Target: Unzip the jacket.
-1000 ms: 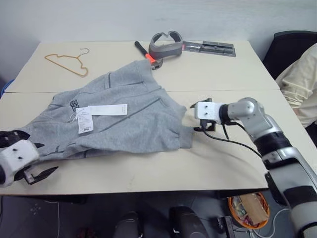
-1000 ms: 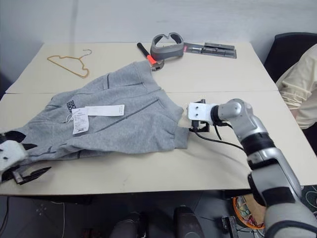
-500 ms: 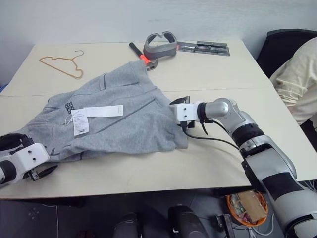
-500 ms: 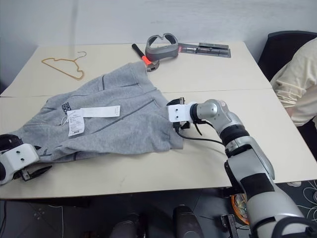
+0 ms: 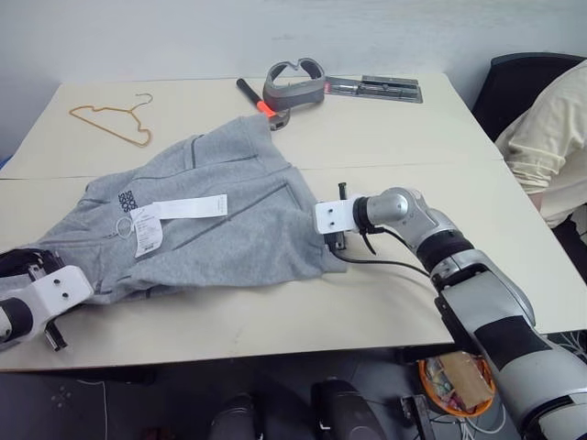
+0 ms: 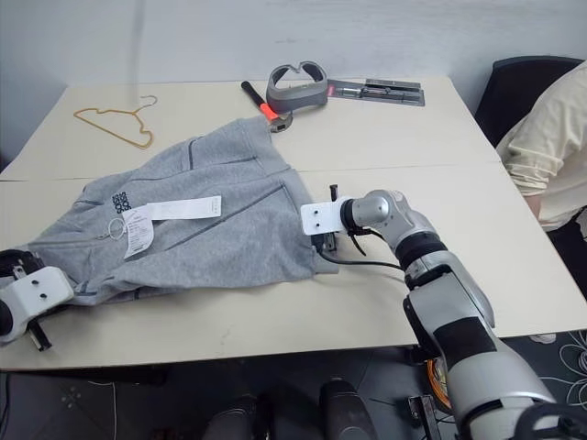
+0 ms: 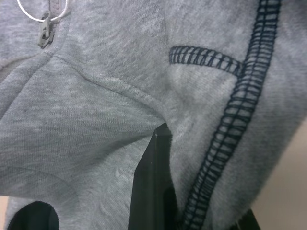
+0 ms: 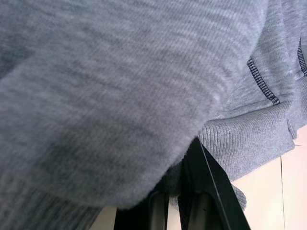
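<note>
Both claws pinch jacket (image 5: 220,220) edges; bare table (image 5: 385,137) beyond

Silver-grey jointed right arm (image 5: 459,266), black bands, white wrist block, black cable, black fingers (image 7: 153,187)

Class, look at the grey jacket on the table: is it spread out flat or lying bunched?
Bunched. The jacket lies crumpled with folds on the table, not smoothed flat; white tags rest on top. Whether its zip is open or shut cannot be told.
</note>
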{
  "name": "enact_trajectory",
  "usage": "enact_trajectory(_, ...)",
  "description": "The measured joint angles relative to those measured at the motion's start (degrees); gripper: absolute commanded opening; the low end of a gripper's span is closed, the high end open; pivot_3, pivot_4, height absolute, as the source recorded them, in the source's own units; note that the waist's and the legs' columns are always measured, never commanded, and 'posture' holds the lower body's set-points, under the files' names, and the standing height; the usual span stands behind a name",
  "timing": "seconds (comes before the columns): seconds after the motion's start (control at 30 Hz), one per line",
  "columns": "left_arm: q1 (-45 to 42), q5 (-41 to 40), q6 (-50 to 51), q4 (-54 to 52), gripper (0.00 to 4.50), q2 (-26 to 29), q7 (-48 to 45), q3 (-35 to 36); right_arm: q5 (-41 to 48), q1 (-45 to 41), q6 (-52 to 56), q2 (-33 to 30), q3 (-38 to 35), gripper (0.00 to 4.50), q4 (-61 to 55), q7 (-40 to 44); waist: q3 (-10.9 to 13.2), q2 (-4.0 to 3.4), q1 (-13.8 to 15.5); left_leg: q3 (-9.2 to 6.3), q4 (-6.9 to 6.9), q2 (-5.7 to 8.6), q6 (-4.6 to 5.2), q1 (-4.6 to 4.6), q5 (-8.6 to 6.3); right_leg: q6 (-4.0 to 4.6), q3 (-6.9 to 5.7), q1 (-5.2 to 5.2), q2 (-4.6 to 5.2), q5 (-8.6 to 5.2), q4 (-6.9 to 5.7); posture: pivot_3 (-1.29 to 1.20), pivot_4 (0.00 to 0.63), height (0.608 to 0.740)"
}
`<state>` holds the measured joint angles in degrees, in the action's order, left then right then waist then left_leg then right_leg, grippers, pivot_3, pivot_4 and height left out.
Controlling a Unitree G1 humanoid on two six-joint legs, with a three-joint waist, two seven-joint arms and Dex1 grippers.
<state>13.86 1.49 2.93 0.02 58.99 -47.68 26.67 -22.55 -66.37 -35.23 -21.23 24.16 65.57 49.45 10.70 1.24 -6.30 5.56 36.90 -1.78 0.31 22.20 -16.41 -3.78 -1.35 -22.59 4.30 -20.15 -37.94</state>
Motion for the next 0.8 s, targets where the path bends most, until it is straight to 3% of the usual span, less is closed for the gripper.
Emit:
enact_trajectory(0.23, -2.91, -1.44, 0.11, -2.47, 0.00, 0.25, -3.27, -4.05, 4.73, 5.55, 0.86, -10.28, -2.20, 0.02, -8.65, 11.78, 0.01, -0.02, 2.21, -0.04, 0.07, 0.13, 0.13, 0.05, -0.11, -0.01, -0.22, 0.15, 0.22, 0.00, 0.17, 0.00, 0.150, 0.740)
enact_trajectory(0.33, -7.59, -3.63, 0.81, -6.24, 0.00, 0.67, -8.01, -9.61, 10.69, 15.40, 6.37, -20.25, -5.40, 0.02, -22.85, 20.80, 0.01, -0.03, 4.32, -0.12, 0.19, 0.17, 0.15, 0.10, -0.23, -0.03, -0.37, 0.21, 0.31, 0.01, 0.24, 0.00, 0.150, 0.740)
enact_trajectory(0.5, -16.25, -4.94, 1.42, -9.15, 0.00, 1.44, -16.09, -20.11, 19.29, 38.06, 21.65, -36.67, -13.45, 0.02, -49.70, 27.75, -0.03, -0.06, 6.41, -0.20, 0.31, 0.14, 0.27, 0.18, -0.50, -0.03, -0.76, 0.35, 0.36, 0.01, 0.44, 0.00, 0.150, 0.740)
enact_trajectory(0.63, -22.95, -5.36, 0.81, -10.39, 0.00, 1.74, -23.12, -28.00, 26.17, 64.42, 32.73, -48.74, -25.47, 0.02, -67.94, 30.20, -0.08, -0.14, 7.59, -0.26, 0.30, 0.00, 0.37, 0.01, -0.62, -0.04, -1.36, 1.01, 0.34, 0.00, 1.07, 0.00, 0.150, 0.740)
enact_trajectory(0.73, -25.06, -5.28, -1.14, -10.21, 0.00, 2.65, -27.17, -31.49, 28.74, 82.62, 40.11, -49.56, -36.51, 0.02, -78.60, 30.58, -0.14, -0.03, 7.57, -0.24, 0.31, -0.02, 0.42, 0.01, -0.63, -0.20, -1.46, 1.17, 0.34, -0.02, 1.49, 0.00, 0.150, 0.740)
enact_trajectory(0.8, -25.68, -4.99, -2.75, -9.65, 0.00, 3.28, -28.76, -32.48, 29.63, 90.21, 43.60, -48.28, -40.98, 0.02, -83.72, 31.08, -0.14, -0.03, 7.52, -0.25, 0.29, -0.02, 0.46, 0.00, -0.64, -0.26, -1.46, 1.18, 0.33, -0.03, 1.51, 0.00, 0.150, 0.740)
